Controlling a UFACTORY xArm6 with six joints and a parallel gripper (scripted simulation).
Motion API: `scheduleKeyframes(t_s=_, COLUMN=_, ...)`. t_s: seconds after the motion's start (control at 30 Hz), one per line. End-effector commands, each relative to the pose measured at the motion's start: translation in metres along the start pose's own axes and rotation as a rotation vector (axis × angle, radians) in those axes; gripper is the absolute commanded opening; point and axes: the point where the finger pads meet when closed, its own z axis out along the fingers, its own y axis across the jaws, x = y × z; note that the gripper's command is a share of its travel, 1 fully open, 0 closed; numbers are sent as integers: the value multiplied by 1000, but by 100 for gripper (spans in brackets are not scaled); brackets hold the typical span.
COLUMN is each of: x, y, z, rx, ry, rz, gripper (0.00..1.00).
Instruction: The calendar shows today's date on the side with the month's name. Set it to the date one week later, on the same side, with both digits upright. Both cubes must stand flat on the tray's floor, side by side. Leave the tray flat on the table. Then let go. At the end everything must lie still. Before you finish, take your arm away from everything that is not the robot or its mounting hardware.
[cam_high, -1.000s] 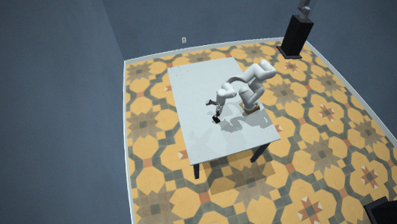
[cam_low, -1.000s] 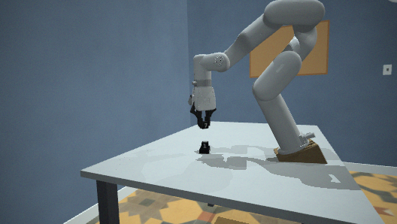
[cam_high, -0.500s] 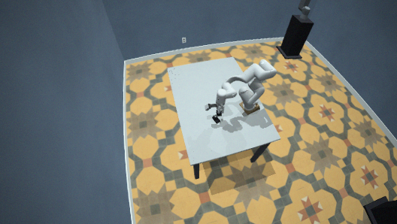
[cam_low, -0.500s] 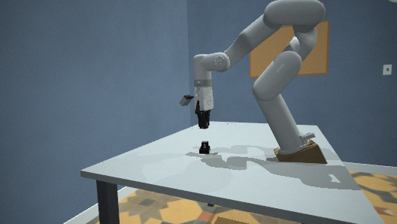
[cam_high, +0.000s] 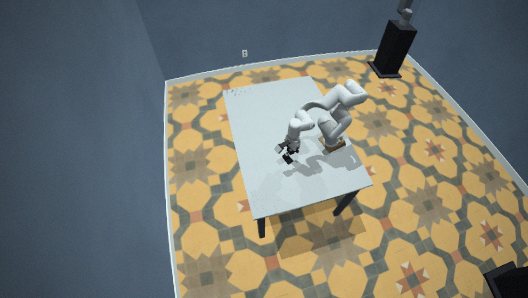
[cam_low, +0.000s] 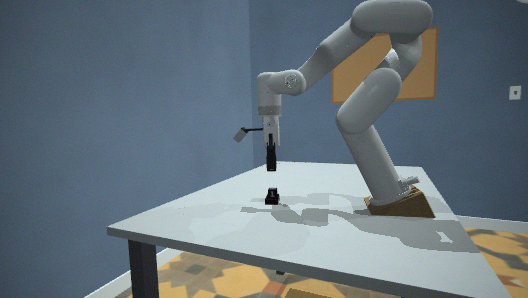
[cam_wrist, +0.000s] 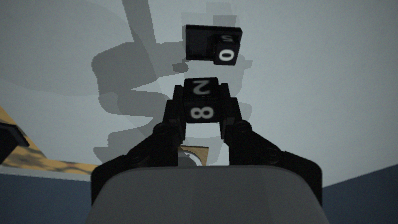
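My gripper (cam_wrist: 201, 96) (cam_low: 271, 167) (cam_high: 288, 150) is shut on a black number cube (cam_wrist: 202, 100) and holds it well above the table. In the wrist view that cube shows a 2 on one face and an 8 on the face toward the camera. Below it the black calendar tray (cam_wrist: 200, 42) (cam_low: 271, 199) (cam_high: 287, 159) stands on the table. The other black cube (cam_wrist: 226, 50) sits in the tray at its right end and shows a 0. The tray's place beside that cube is empty. The month side of the tray is hidden.
The grey table (cam_high: 260, 105) (cam_low: 320, 235) carries the arm's base on a wooden block (cam_low: 400, 205) (cam_high: 334, 145) at the right edge. A black pedestal (cam_high: 395, 47) stands on the patterned floor at the back.
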Motion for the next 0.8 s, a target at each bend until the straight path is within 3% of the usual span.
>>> scheduleKeyframes(t_s=0.0, x=1, y=0, z=-1, rx=16, ry=7, rz=-143, gripper=27)
scheduleKeyframes(t_s=0.77, x=1, y=0, z=-1, rx=13, ry=13, rz=-889, gripper=27)
